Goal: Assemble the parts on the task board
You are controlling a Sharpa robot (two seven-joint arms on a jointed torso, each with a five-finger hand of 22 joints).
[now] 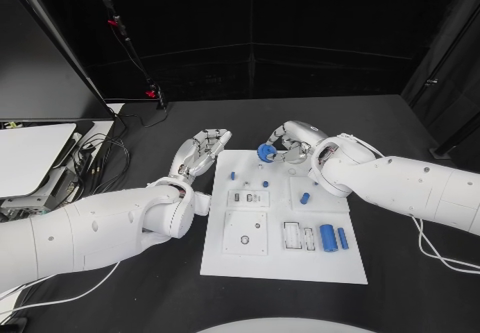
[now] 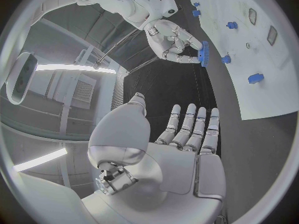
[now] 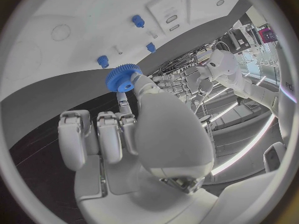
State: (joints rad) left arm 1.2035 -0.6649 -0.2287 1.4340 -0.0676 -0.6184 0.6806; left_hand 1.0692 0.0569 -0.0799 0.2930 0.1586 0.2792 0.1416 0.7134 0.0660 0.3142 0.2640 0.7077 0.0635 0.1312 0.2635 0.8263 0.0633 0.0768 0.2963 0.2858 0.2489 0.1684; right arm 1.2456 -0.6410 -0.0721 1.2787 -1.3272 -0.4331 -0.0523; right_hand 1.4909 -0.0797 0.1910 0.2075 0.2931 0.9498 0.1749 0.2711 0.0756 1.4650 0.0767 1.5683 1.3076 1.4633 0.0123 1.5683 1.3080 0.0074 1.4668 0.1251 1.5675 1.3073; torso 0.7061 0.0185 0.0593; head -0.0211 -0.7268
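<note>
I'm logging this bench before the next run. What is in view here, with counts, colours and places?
task board: one, white, middle of the black table.
gear: one, blue, toothed, pinched in the right robot hand above the board's far edge.
cylinders: two, blue, lying side by side near the board's right edge, one thick, one thin.
small parts: about four, blue, on the board's far half.
cables: several, dark, on the table at the left.
pale panel: one, off-white, at the left edge.
left robot hand: silver, fingers straight and apart, holding nothing, just left of the board's far corner.
right robot hand: silver, holding the gear.
</note>
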